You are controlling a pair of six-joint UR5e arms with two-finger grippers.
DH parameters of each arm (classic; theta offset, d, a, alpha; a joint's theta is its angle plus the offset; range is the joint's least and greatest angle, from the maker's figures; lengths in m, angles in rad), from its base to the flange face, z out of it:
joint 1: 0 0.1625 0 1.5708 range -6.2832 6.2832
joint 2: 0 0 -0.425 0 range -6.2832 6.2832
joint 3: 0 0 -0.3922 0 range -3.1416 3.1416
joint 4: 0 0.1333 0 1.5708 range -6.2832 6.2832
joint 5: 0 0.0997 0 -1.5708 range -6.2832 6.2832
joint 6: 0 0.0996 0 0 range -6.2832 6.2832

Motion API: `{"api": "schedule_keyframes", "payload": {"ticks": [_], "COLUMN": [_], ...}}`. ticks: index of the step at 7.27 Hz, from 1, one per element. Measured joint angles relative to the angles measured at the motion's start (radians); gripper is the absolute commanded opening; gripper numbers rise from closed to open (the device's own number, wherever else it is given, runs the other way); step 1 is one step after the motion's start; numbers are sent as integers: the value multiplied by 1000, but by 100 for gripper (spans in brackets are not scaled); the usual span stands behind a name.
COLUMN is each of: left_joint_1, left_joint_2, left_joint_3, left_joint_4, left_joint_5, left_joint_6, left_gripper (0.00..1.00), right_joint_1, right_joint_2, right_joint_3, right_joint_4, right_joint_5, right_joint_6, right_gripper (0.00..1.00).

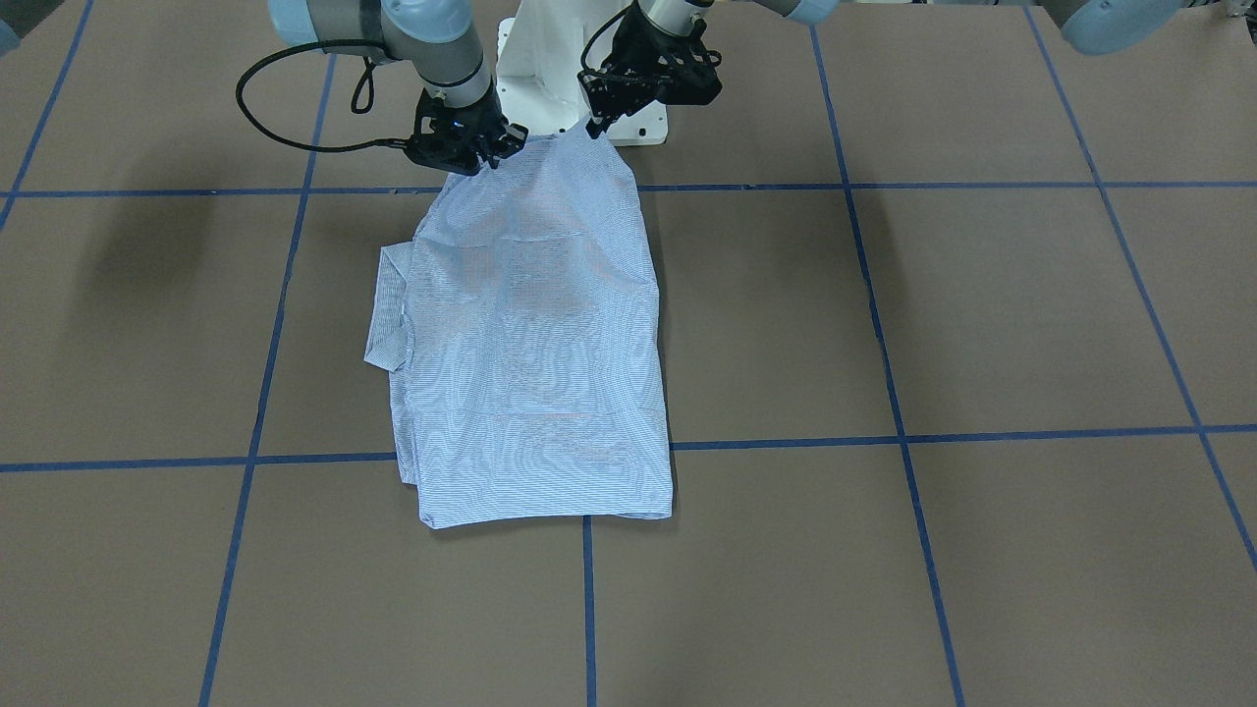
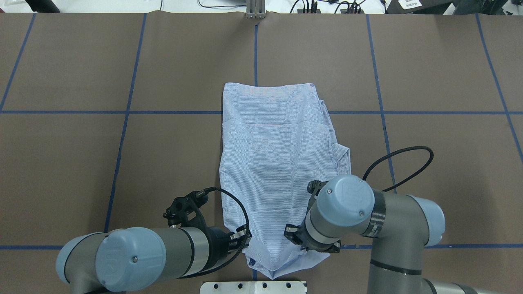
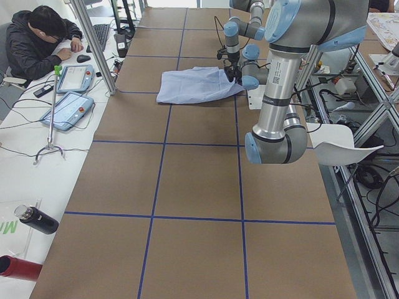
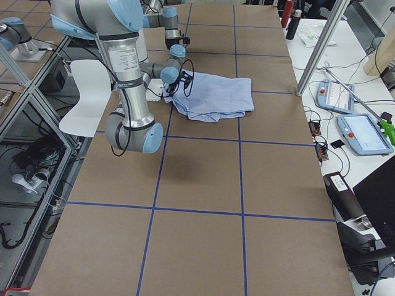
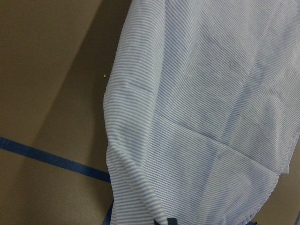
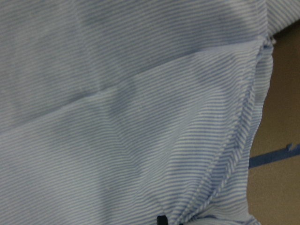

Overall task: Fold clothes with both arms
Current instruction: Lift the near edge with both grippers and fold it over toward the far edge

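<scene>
The light blue striped shirt [image 1: 535,334] lies lengthwise on the brown table, folded into a long panel, with a cuff or sleeve part sticking out at one side [image 1: 388,324]. Its end nearest the robot is lifted off the table. My left gripper [image 1: 596,126] is shut on one corner of that end, and my right gripper [image 1: 488,157] is shut on the other. From overhead, the left gripper [image 2: 246,241] pinches the shirt [image 2: 278,155] at its edge, while the right wrist hides the right fingertips. Both wrist views are filled with hanging striped cloth [image 5: 201,93] [image 6: 140,117].
The white pedestal base [image 1: 550,79] stands just behind the lifted shirt end. Blue tape lines [image 1: 589,609] grid the table. A person [image 3: 37,37] sits at a side desk with tablets [image 3: 75,78]. Bottles [image 3: 37,219] stand there, and a white part of my stand is beside the table.
</scene>
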Motion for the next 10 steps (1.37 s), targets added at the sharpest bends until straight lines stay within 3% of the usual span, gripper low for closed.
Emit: {"api": "schedule_keyframes", "payload": {"ticks": [2, 4, 6, 8, 10], "left_joint_1": [-90, -237, -331, -389, -437], "left_joint_2": [-9, -66, -149, -188, -205], "left_joint_3": [1, 32, 178, 328, 375], "left_joint_4": [3, -5, -64, -197, -239], "left_joint_5": [-27, -96, -112, -115, -134], "left_joint_6": [69, 145, 200, 224, 254], "left_gripper": [0, 0, 0, 0, 0], "right_joint_1": [112, 214, 324, 426, 480], "right_joint_2": [5, 29, 87, 211, 355], "right_joint_3": [0, -9, -71, -238, -441], "right_joint_4": [-1, 0, 0, 3, 7], "right_joint_5": [86, 113, 127, 163, 169], "right_joint_6": [-54, -110, -155, -192, -220], "right_gripper": [0, 0, 0, 0, 0]}}
